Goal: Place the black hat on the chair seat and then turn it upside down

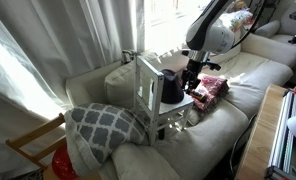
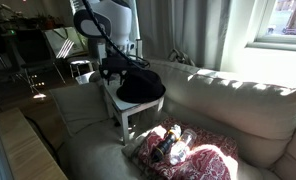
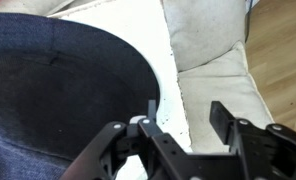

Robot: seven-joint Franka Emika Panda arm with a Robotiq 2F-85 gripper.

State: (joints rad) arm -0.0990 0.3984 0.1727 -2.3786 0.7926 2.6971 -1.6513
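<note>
The black hat lies on the pale chair seat of a small light chair standing on the cream sofa; it shows in both exterior views. In the wrist view the hat fills the left, with the white speckled seat beside it. My gripper is open and empty, just over the hat's edge, one finger by the brim and the other off to the side. It hovers at the hat in both exterior views. I cannot tell which way up the hat lies.
A grey patterned cushion lies in front of the chair's framed back. A pink floral bundle lies on the sofa beside the chair. A wooden table and a wooden chair stand nearby.
</note>
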